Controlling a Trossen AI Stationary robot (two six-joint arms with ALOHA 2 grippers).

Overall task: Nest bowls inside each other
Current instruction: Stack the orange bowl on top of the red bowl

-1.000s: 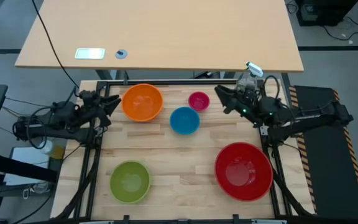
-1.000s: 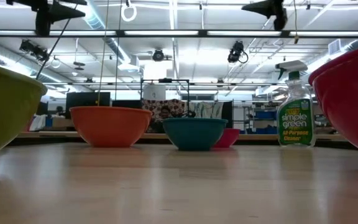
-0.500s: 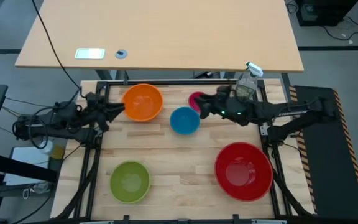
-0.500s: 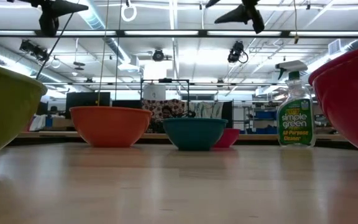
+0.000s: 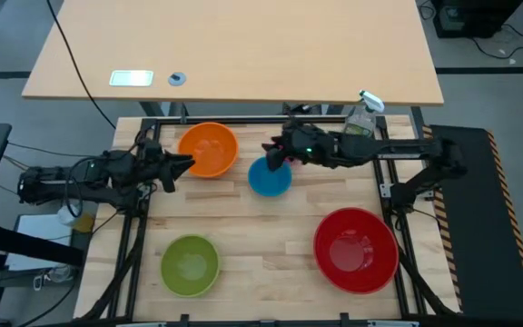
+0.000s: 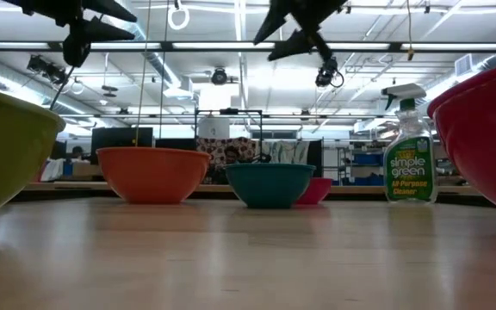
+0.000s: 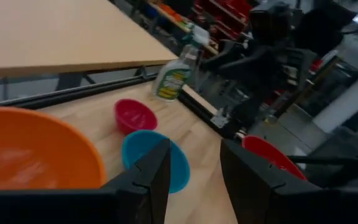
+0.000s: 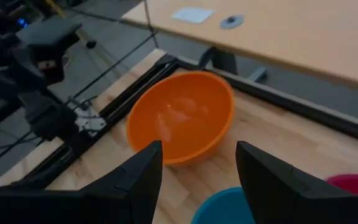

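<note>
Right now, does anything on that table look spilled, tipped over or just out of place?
Nothing is spilled or tipped: all five bowls sit upright and apart. The one odd item is the spray bottle of all-purpose cleaner, standing at the table's far right corner near the pink bowl; it isn't a bowl.

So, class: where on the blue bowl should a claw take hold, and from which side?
Grip the rim of the blue bowl, coming down from above, one finger inside the wall and one outside. It sits upright, mouth open, apart from the orange bowl and pink bowl; its round sloping wall would likely slip from a side pinch. The right claw hovers nearest.
</note>
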